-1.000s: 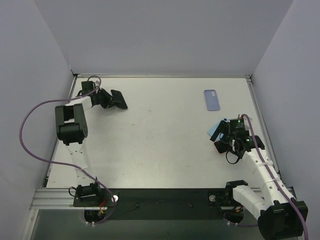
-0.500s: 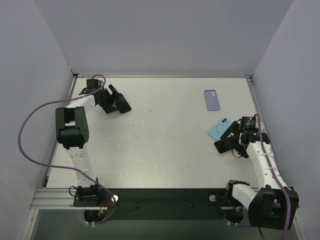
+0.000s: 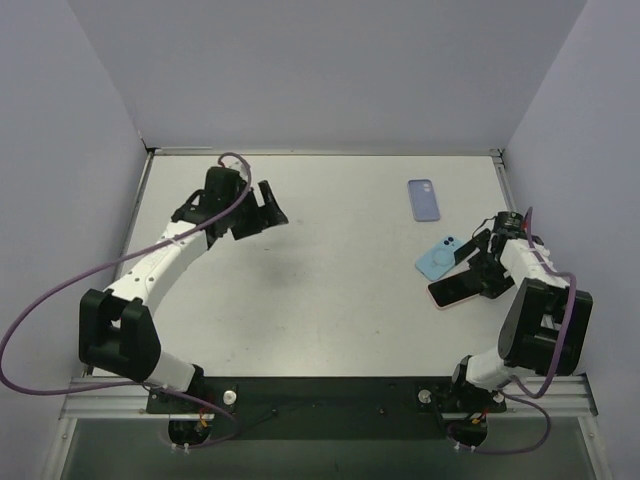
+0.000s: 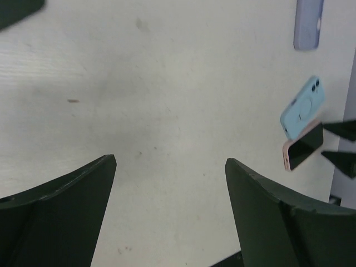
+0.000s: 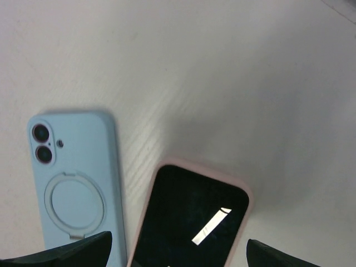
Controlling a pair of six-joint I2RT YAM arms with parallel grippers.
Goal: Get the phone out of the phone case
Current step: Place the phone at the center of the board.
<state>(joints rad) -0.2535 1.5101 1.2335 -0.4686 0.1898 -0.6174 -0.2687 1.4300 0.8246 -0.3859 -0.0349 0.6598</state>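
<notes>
Three phone-sized items lie at the tabletop's [image 3: 330, 270] right side. The phone [image 5: 189, 222], dark screen up, sits in its pink case [image 5: 245, 193], just beside a light blue ring-backed case [image 5: 72, 189]. The right pincer [image 3: 478, 272] hovers spread wide over it. The left pincer [image 4: 169, 194] gapes, well apart. A lavender case [image 3: 424, 200] lies beyond.

The white desk [image 3: 330, 260] carries 3 things, all toward its right side. A lavender phone case [image 3: 424, 200] lies back up at 2 o'clock. At 3 o'clock lies a light blue phone case [image 3: 439, 258], ring upward. Just beside it, at its 4 o'clock, lies a pink-cased phone [image 3: 457, 289], screen up.
</notes>
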